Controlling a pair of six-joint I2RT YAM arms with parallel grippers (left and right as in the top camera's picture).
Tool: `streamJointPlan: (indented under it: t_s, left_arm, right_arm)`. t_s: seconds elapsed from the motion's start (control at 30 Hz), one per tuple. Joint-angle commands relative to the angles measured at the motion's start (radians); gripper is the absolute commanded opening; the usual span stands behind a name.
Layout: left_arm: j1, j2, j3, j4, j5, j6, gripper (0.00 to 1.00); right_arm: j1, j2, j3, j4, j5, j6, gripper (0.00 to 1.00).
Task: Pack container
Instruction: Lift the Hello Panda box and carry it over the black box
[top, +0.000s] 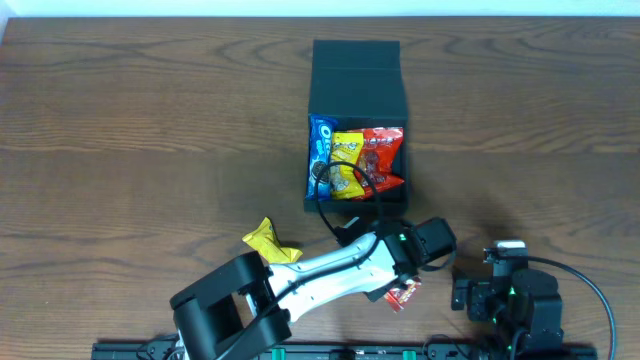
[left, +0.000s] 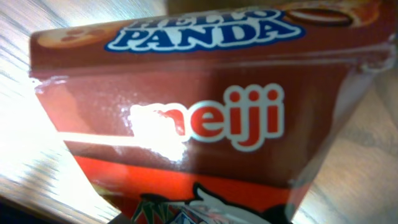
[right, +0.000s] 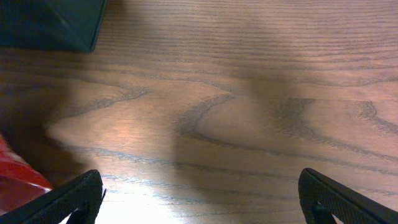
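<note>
**Overhead view: the pick-up step of packing, as judged.** The square, dark teal-black rigid container (top: 358, 80) is being shown at upper centre with its hinged flap folded back. A blue snack packet (top: 321, 150), a yellow snack packet (top: 347, 165) and a red snack packet (top: 385, 160) are already lying inside.

The left gripper (top: 398, 278) is being kept clenched on a glossy brown-and-red Hello Panda packet (top: 405, 295) over the wood-grain table (top: 120, 150), just below the container and right of centre. In the left wrist view this packet is filling the frame and the fingers are being hidden, but the jaws are clenched on it.

The right gripper (right: 199, 193) is being held released — jaws wide apart, nothing between them — over bare table at lower right. A crumpled yellow packet (top: 268, 242) is lying left of centre.

Next, a lift clearing the container's near wall is being called for, then a release into the remaining gap.
</note>
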Motion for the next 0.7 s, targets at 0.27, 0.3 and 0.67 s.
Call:
streamJointPlan:
  t_s: [0.27,0.3,0.67]
  left_arm:
    - [-0.065,-0.113,0.182,-0.210,-0.316,0.161,0.20]
    - [-0.065,-0.115,0.206,-0.248,-0.328,0.182,0.20]
    - [0.043,-0.116,0.430,-0.393,-0.394,0.927,0.21]
  right_arm:
    - [-0.009,-0.007,-0.004,-0.003,-0.001,-0.011,0.99]
    - [-0.009,-0.007,-0.004,-0.003,0.000,-0.011,0.99]
    - [-0.009,-0.007,-0.004,-0.003,-0.001,-0.011,0.99]
